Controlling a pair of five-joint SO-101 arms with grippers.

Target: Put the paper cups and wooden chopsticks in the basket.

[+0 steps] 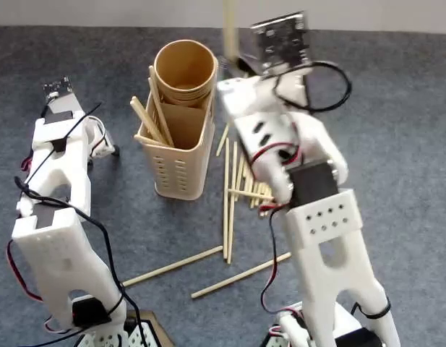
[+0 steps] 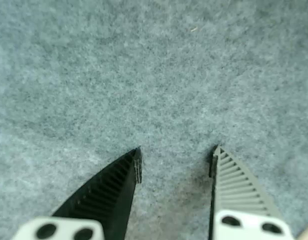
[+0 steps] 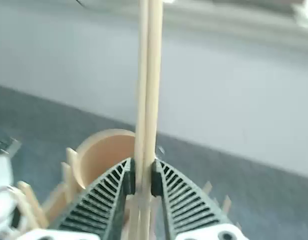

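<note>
The cup half of the job looks finished. The paper cups sit nested as one stack inside the cream perforated basket, just below and in front of the right end effector. Several wooden chopsticks already stand in the basket beside the stack, leaning against its wall.

The right end effector is clamped on a pair of wooden chopsticks. It holds them upright, with their long ends rising well above its fingertips. It is raised just to the right of the basket's far end, with the cup mouth to its left. I judge this pair to be in the middle of delivery, lifted but not yet dropped in.

What remains is on the grey surface. A bundle of loose chopsticks lies beside the basket, under the right arm and behind its end effector. Part of the bundle is hidden by the arm, so I cannot count it. Two single sticks lie nearer the arm bases, one closer to the left arm and one closer to the right.

The left end effector has its jaws spread and holds nothing. It points down at bare surface, well apart from the basket and from every stick. As I read it, the work is past the midpoint, with several more chopstick pickups to go.
</note>
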